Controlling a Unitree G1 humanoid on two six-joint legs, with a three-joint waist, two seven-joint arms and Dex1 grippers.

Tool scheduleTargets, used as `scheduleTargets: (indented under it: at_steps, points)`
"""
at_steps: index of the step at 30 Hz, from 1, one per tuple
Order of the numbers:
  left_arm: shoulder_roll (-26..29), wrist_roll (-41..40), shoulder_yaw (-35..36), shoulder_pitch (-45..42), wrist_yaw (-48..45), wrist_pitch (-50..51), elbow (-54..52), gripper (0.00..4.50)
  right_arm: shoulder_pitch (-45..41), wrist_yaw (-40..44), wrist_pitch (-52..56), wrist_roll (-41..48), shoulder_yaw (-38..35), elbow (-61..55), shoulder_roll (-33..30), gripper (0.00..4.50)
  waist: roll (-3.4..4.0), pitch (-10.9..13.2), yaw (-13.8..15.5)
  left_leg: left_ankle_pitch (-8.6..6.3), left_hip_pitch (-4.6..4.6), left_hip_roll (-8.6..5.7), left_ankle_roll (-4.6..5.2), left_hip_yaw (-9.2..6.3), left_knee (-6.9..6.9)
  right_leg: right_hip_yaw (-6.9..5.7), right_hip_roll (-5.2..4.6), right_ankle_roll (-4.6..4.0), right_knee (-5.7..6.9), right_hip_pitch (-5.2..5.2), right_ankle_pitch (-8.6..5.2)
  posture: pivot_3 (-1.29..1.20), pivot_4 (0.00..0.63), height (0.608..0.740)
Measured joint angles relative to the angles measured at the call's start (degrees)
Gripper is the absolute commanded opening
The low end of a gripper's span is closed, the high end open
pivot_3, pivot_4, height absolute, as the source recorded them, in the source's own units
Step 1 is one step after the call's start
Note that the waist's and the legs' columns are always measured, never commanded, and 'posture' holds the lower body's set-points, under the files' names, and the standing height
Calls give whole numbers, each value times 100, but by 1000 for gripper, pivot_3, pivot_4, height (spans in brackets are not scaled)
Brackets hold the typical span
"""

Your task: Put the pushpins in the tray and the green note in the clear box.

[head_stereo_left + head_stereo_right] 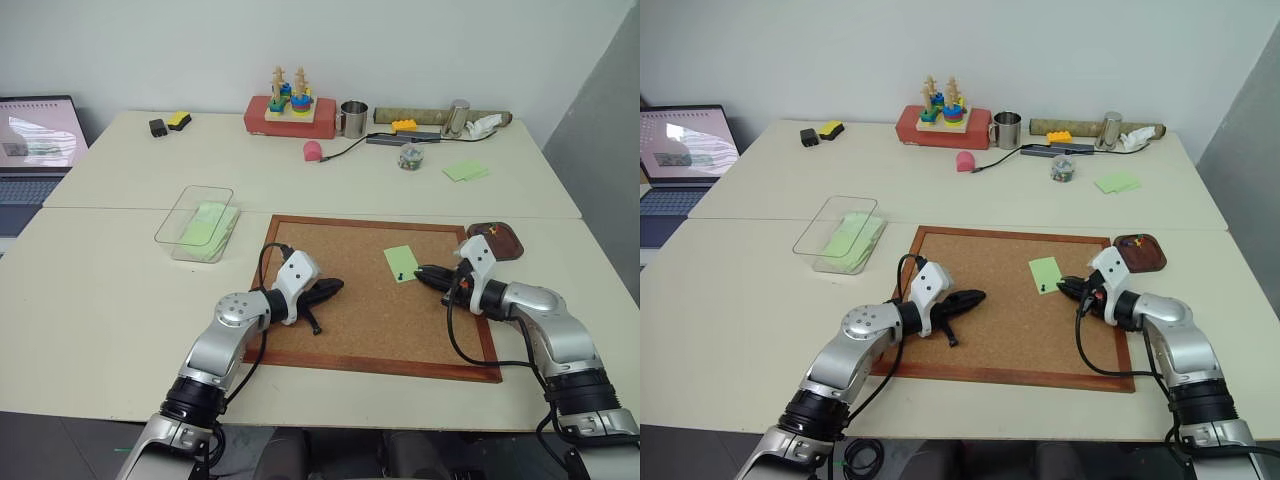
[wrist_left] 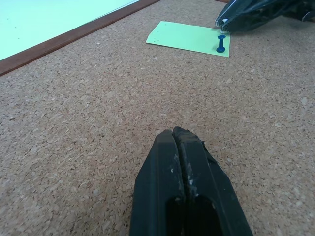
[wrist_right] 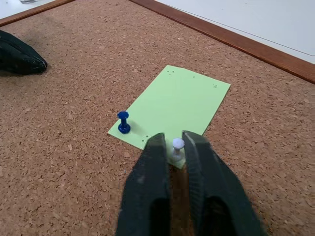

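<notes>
The green note (image 3: 177, 105) lies on the cork board (image 1: 370, 320), right of its middle. A blue pushpin (image 3: 123, 123) stands in one near corner of the note. At the other near corner my right gripper (image 3: 171, 139) is shut on a white pushpin (image 3: 177, 144) that still stands on the note. My left gripper (image 2: 174, 133) is shut and holds nothing, resting on the cork left of the note. The brown tray (image 1: 505, 245) sits by the board's far right corner with a few pushpins in it. The clear box (image 1: 180, 212) stands left of the board with pale green paper inside.
The cork board's wooden frame (image 1: 380, 366) is a low raised edge. A laptop (image 1: 35, 140) is at the far left. Along the back are a red stacking toy (image 1: 290, 110), a metal cup (image 1: 353, 118), a small jar (image 1: 410, 157) and pale green notes (image 1: 465, 170).
</notes>
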Motion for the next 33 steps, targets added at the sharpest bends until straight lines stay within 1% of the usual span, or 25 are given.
scheduleTargets:
  at_steps: [8,11,19,24,28,30,33]
  points:
    - [2,0,0,15,-1,0,-21,0,2,7,94,14,-20,-86,0,5,0,0,-2,0,0,0,0,0,-1,0,0,0,0,-1,0,0,150,740]
    - [2,0,-2,22,-2,0,-27,0,2,20,241,132,-75,-171,-2,5,0,0,-3,0,-1,0,0,0,-2,1,0,0,-1,-2,0,0,150,740]
    - [1,5,-14,23,11,-1,-28,0,-159,106,613,584,-341,-910,-80,5,0,0,-2,0,0,1,0,-1,-1,-1,0,2,-2,1,-1,0,150,740]
    - [1,6,-19,23,11,-1,-29,0,-161,66,772,694,-466,-957,-145,5,0,0,-2,0,0,0,0,-1,-2,0,0,1,-3,1,0,0,150,740]
    - [1,6,-22,24,20,-1,-31,0,-337,-317,570,359,-691,-588,-437,5,0,0,0,0,0,-1,0,2,-1,1,-1,1,-3,1,0,0,150,740]
    - [2,7,-22,26,19,-2,-31,0,-456,-763,342,-30,-808,-112,-587,5,0,0,-1,0,1,0,0,3,-2,1,0,0,-4,1,0,0,150,740]
    - [2,7,-25,32,5,-2,-31,0,-525,-1238,187,-411,-886,451,-652,5,1,0,-6,0,1,0,0,5,-6,3,0,-7,-3,0,3,0,150,740]
